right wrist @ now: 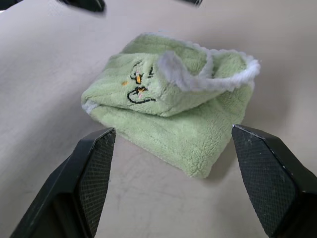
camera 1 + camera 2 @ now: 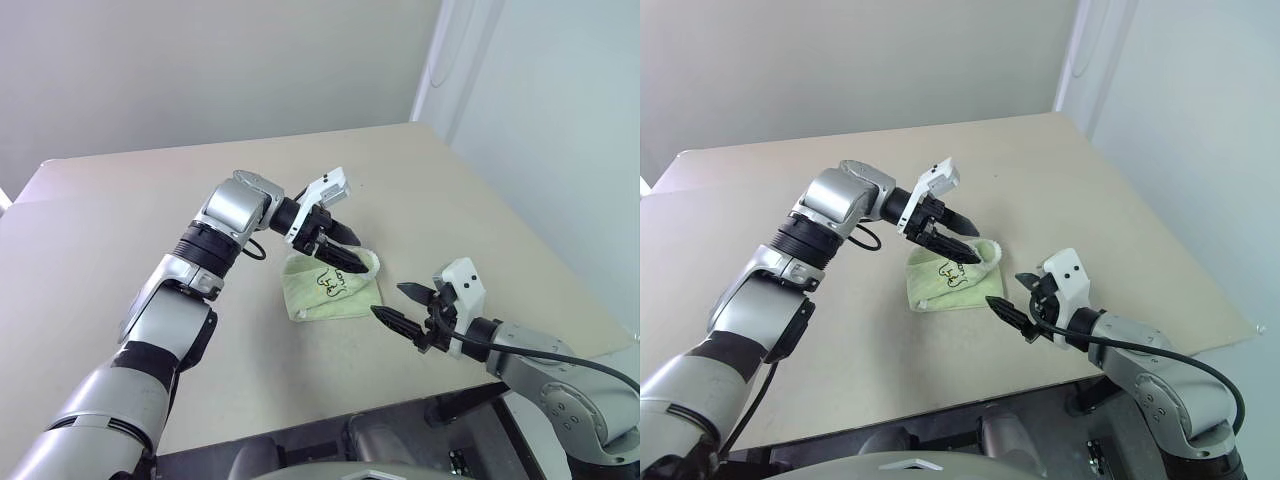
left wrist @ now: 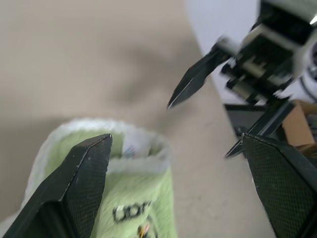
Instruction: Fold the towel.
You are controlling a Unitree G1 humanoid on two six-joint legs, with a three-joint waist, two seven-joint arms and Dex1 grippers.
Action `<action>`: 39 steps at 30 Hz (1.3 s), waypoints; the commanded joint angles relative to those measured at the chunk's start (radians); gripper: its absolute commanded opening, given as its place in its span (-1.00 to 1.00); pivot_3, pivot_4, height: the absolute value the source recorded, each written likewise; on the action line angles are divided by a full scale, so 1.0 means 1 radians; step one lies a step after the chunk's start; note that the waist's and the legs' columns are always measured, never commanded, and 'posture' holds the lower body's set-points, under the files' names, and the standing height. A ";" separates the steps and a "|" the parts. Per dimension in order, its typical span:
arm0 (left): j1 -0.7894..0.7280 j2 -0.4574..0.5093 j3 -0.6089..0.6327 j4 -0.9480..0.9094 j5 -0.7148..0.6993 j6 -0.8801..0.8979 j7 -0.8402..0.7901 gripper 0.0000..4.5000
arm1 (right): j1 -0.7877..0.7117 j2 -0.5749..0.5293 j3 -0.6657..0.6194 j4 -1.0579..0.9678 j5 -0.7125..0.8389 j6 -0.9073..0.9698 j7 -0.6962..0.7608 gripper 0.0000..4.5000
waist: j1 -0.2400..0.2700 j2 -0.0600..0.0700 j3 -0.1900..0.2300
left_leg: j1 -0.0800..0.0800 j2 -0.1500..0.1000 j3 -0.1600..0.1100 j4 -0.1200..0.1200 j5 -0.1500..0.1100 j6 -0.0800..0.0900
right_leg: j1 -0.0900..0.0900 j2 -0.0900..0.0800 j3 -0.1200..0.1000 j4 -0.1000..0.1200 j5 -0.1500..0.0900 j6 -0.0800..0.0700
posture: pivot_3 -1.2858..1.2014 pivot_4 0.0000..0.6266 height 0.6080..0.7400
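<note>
Towel (image 1: 168, 114) was found lying on the table (image 2: 120, 250), folded into a compact bundle, with the embroidered dark mark facing up and one white-edged flap curled loosely over the top. It lay between the two grippers. The left gripper (image 2: 335, 240) was held just above the far edge of the bundle, fingers spread apart and nothing clamped; this placement was judged to suit either a release after laying a fold or a reach for the loose flap. The right gripper (image 2: 403, 307) was positioned near the bundle's near right corner, clear of the cloth, jaws likewise apart and empty. The fold was judged largely done, the curled flap being left untidy.
</note>
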 commanded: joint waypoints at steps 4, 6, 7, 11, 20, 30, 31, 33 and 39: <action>-0.034 0.030 0.056 0.143 0.073 -0.191 0.111 0.95 | -0.057 0.026 -0.031 -0.013 0.028 -0.033 -0.007 0.73 | -0.003 0.000 0.000 | 0.001 0.000 0.000 0.000 0.000 0.000 | 0.000 0.000 0.000 0.001 0.000 0.000 | 0.03 -1.00 1.00; -0.027 0.075 0.057 0.202 0.111 -0.274 0.131 0.95 | -0.102 0.038 -0.025 -0.005 0.036 -0.027 -0.013 0.73 | -0.005 0.000 0.000 | 0.001 0.000 0.000 0.000 0.000 0.000 | 0.000 0.001 0.000 0.001 0.000 0.000 | 0.03 -1.00 1.00; -0.020 0.095 0.060 0.220 0.121 -0.307 0.129 0.95 | -0.126 0.044 -0.020 0.004 0.035 -0.024 -0.018 0.73 | -0.006 0.000 0.000 | 0.001 0.000 0.000 0.000 0.000 0.000 | 0.000 0.001 0.000 0.001 0.000 0.000 | 0.03 -1.00 1.00; 0.082 0.193 0.062 0.192 0.161 -0.479 0.112 0.95 | -0.279 0.106 0.021 0.104 0.020 -0.017 -0.048 0.73 | -0.007 0.001 0.000 | 0.001 0.001 0.000 -0.001 0.000 0.000 | 0.000 0.002 0.001 0.001 0.001 -0.001 | 0.03 -1.00 1.00; 0.248 0.247 0.086 0.051 0.184 -0.552 0.148 0.95 | -0.481 0.183 0.241 0.392 -0.204 -0.147 -0.025 0.73 | 0.028 0.001 0.000 | -0.006 0.001 0.000 0.001 0.000 0.000 | -0.005 0.001 0.000 0.000 0.004 0.001 | 0.03 -1.00 1.00; 0.344 0.208 0.101 -0.122 0.134 -0.488 0.168 0.95 | -0.415 0.159 0.304 0.489 -0.373 -0.212 -0.007 0.73 | 0.025 0.001 0.000 | -0.006 0.001 -0.001 0.002 0.000 0.000 | -0.005 0.001 0.000 0.001 0.005 0.000 | 0.03 -1.00 1.00; 0.350 0.204 0.103 -0.137 0.126 -0.479 0.165 0.95 | -0.404 0.159 0.303 0.481 -0.375 -0.210 -0.003 0.73 | 0.025 0.001 0.000 | -0.005 0.001 -0.001 0.002 0.000 0.000 | -0.004 0.001 0.000 0.002 0.005 0.000 | 0.03 -1.00 1.00; 0.361 0.193 0.104 -0.164 0.122 -0.467 0.171 0.95 | -0.388 0.154 0.331 0.493 -0.416 -0.221 -0.009 0.73 | 0.024 0.001 0.000 | -0.005 0.001 0.000 0.002 0.000 0.000 | -0.004 0.001 0.000 0.002 0.004 0.002 | 0.03 -1.00 1.00; 0.368 0.175 0.092 -0.147 0.144 -0.497 0.181 0.95 | -0.358 0.151 0.391 0.526 -0.520 -0.227 -0.019 0.73 | 0.023 0.001 0.000 | 0.001 0.001 0.000 0.002 0.000 0.000 | 0.000 0.001 0.000 0.002 0.002 0.000 | 0.03 -1.00 1.00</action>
